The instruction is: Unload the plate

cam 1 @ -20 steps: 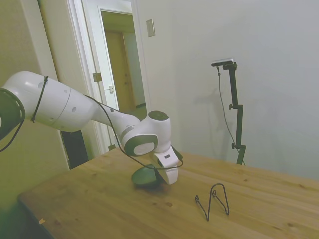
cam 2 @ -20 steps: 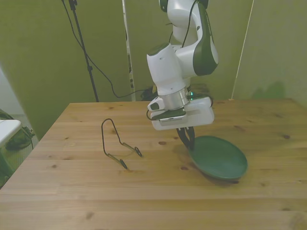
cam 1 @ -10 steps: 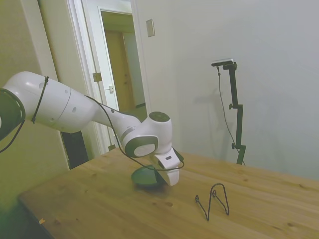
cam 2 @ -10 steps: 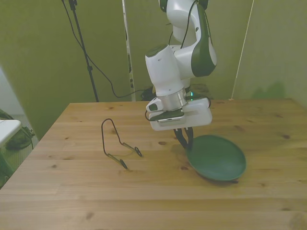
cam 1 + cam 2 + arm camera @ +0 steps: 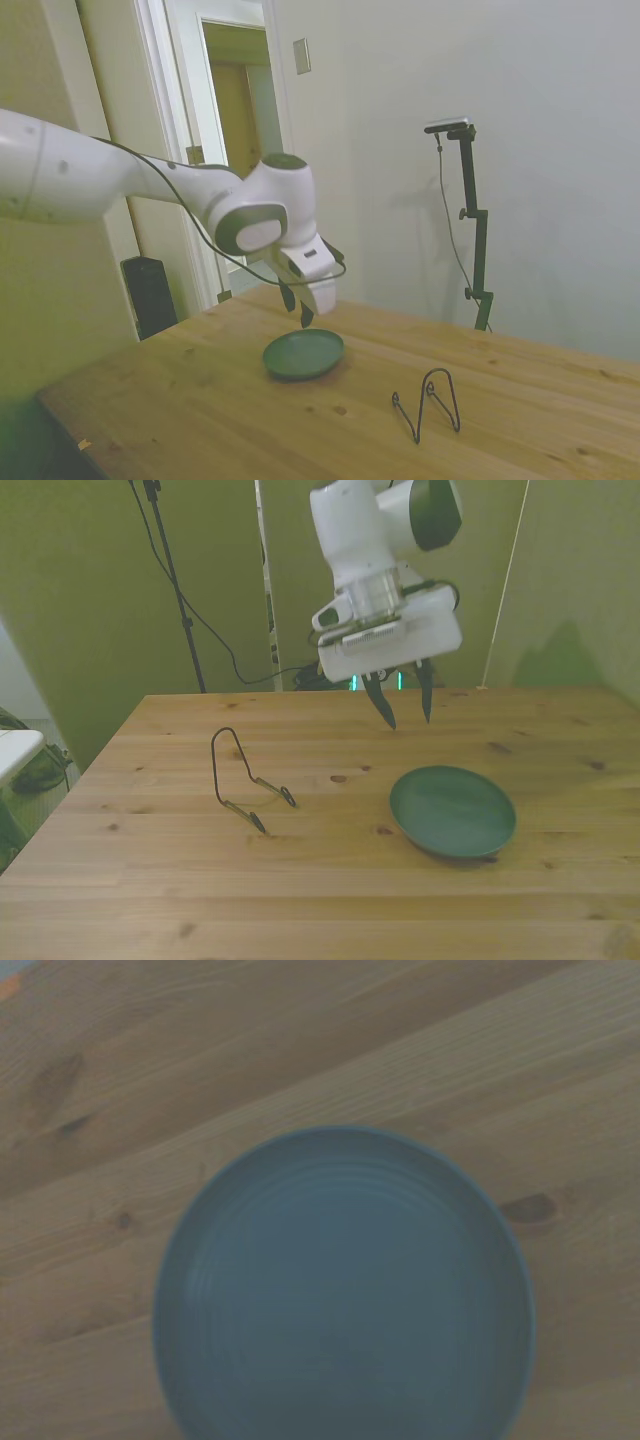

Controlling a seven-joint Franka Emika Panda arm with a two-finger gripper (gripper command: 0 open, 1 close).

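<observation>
Lifted clear since a second ago, my gripper (image 5: 405,712) hangs released at the plate's (image 5: 453,810) eleven o'clock, plate lying flat on the table (image 5: 300,880), unloading apparently done

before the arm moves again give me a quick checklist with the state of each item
1. Plate lies flat on the table: ok.
2. Plate is off the wire stand, a clear gap between them: ok.
3. Gripper is open and holds nothing: ok.
4. Gripper is clear above the plate, not touching it: ok.
5. Plate is bare inside, seen from the wrist view: ok.
6. Plate rim undamaged: ok, as far as the views show.
</observation>
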